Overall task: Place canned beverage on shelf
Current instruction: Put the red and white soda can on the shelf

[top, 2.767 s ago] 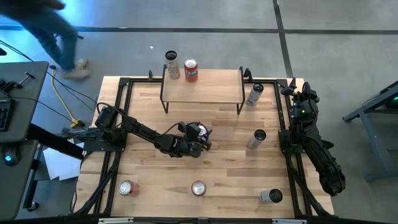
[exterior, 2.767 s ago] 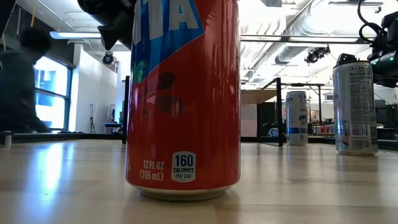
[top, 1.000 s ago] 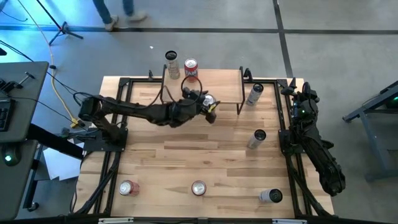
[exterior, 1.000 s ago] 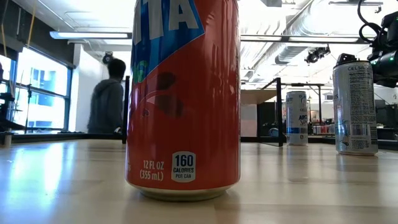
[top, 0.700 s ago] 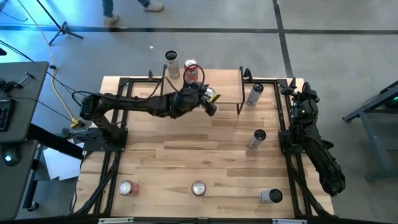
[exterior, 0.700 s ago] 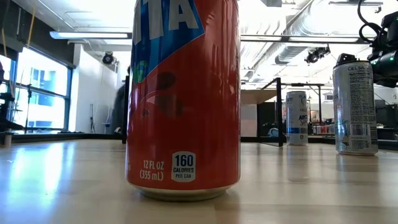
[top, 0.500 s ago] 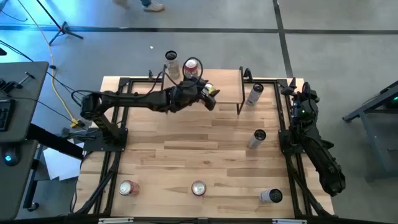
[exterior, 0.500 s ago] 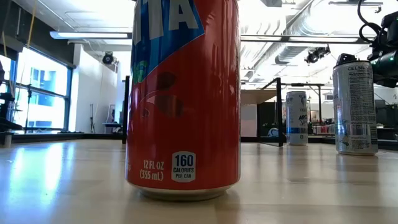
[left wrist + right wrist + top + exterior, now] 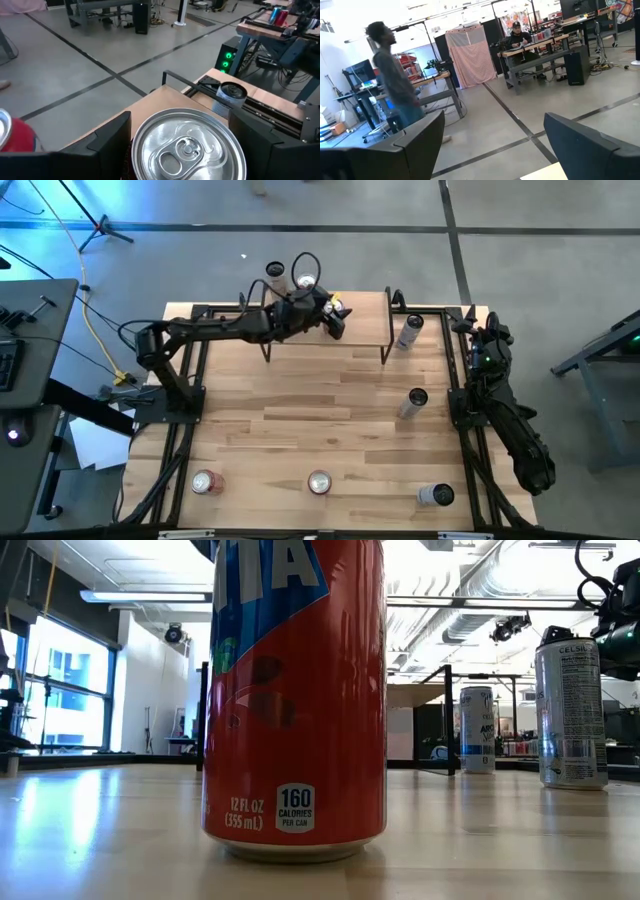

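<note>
The left arm is stretched from the table's left edge toward the far side, and the left gripper (image 9: 334, 316) is seen over the shelf (image 9: 360, 320), approx. mid-board toward its left half. A silver-topped can (image 9: 188, 145) is held upright betw. its two dark fingers (image 9: 111, 141), which are parted only to the can's width and pressed on both sides; whether the can's base already touches the board can't be told from the high view. On the shelf's far left corner a red can (image 9: 306, 284) is seen just beside the gripper, w/ a tall slim can (image 9: 275, 276) next to it at the shelf's left end; whether that slim one stands on the board or just behind it can't be told. In the left wrist view another slim can (image 9: 228, 98) is seen past the shelf's right end, near the black rail. The right arm is parked along the table's right edge, and the right gripper (image 9: 492, 137) is shown w/ fingers moderately apart, nothing betw. them, aimed into the room where a standing person (image 9: 392, 75) is visible. A red soda can (image 9: 295, 700) fills the low view close to the camera, w/ a pale slim can (image 9: 570, 710) to its right. More cans are left standing on the table (image 9: 300, 420) near the front edge and right side.
</note>
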Controlling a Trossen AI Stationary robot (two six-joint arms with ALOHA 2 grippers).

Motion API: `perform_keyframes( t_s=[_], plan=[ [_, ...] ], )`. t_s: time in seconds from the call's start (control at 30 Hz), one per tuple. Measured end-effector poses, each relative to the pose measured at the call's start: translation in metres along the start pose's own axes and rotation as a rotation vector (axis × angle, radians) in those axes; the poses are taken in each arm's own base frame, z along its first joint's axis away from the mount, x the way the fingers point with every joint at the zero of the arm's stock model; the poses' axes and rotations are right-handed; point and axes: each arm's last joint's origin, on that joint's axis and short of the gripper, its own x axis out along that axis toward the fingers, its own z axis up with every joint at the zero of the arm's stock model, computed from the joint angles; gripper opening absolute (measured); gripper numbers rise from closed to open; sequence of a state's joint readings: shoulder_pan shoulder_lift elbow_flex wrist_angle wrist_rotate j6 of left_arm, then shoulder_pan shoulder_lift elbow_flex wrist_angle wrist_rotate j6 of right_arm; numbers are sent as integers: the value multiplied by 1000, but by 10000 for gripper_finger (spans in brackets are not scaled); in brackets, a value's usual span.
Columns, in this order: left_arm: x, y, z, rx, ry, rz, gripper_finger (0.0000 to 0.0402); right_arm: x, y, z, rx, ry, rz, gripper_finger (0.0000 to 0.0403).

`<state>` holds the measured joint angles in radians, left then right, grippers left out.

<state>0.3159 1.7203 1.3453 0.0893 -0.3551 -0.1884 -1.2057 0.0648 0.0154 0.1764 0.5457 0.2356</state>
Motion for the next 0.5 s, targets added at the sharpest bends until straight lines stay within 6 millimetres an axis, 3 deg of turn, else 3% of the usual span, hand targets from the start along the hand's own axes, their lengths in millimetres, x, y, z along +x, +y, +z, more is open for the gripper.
perform_keyframes(
  t_s=[0.5],
  plan=[
    [4,9,0,15,10,14,262,0,0,0,0,1,0,328]
  ],
)
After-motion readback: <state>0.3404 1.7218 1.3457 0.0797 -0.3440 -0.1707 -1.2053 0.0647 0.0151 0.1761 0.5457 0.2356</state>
